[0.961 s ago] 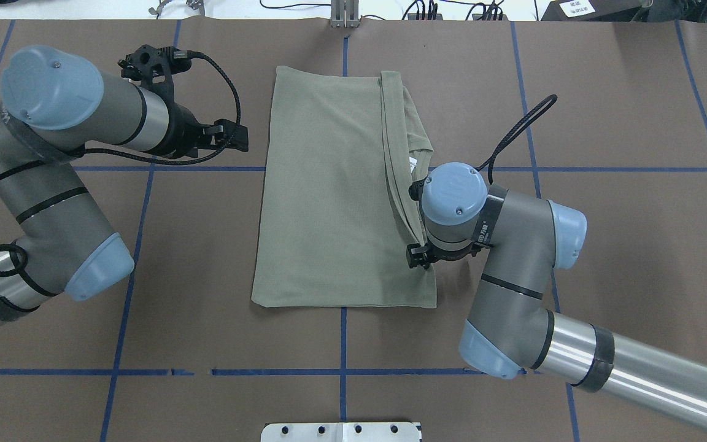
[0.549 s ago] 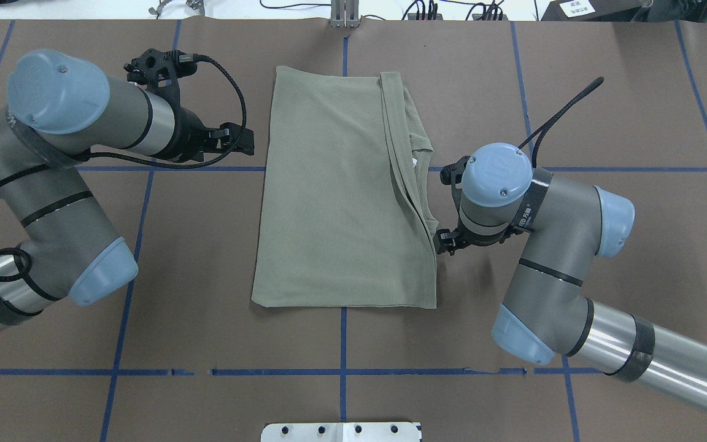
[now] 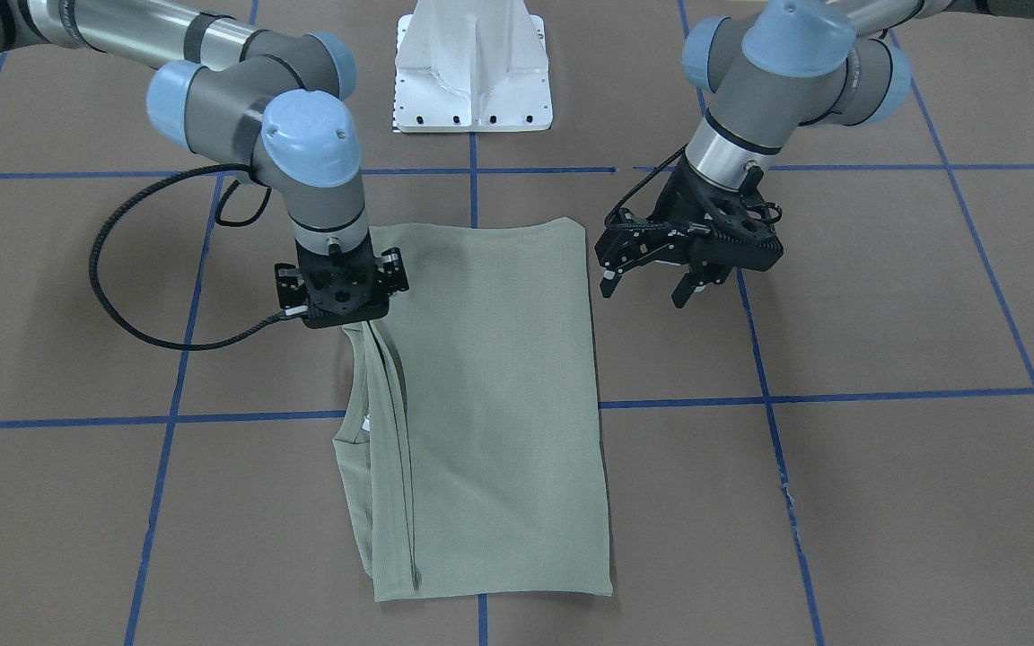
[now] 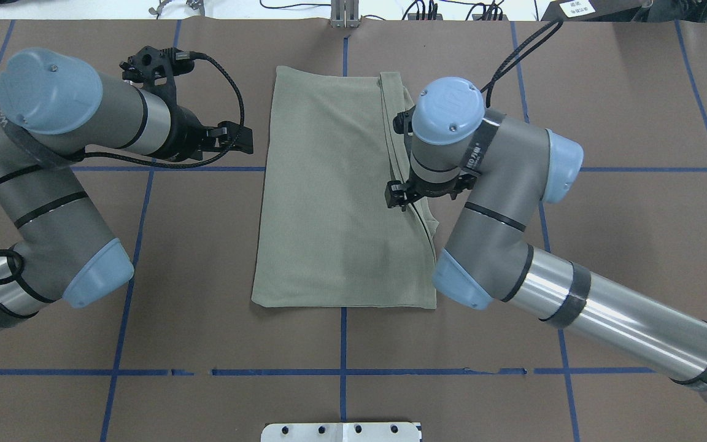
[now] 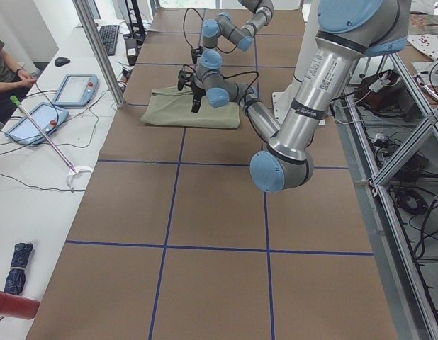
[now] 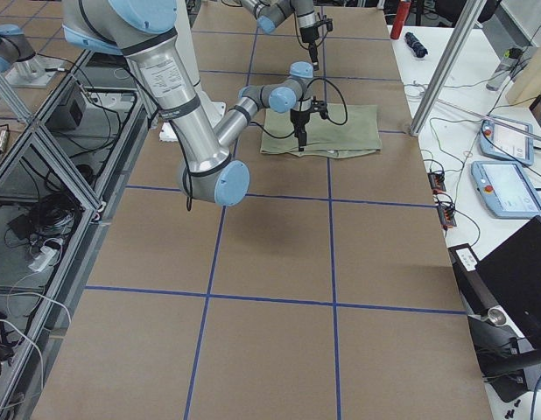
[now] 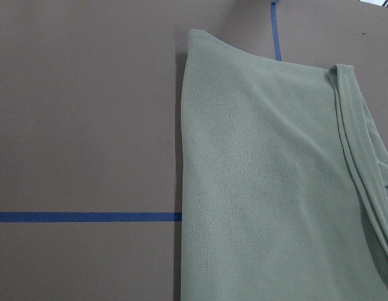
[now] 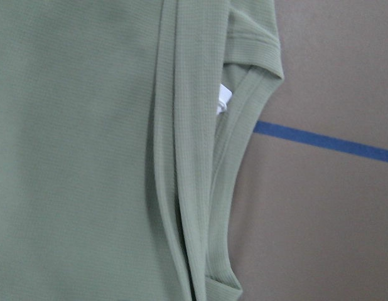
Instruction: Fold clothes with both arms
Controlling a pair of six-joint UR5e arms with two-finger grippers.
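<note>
The olive-green shirt lies folded into a flat rectangle at the table's middle and also shows in the front view. Narrow folded strips and the neck opening run along its robot-right edge, with a white tag peeking out. My right gripper points straight down over that edge; its wrist hides it from above, but it is open. My left gripper is open and empty, hovering just beside the shirt's other long edge.
The white pedestal base stands at the robot's side of the table. Blue tape lines cross the brown table cover. A side bench with tablets and an operator lie beyond the far edge, behind a metal post.
My right arm swung out to the right of the shirt, then came back over its right edge, farther from the robot than before. The left arm has hardly moved.
</note>
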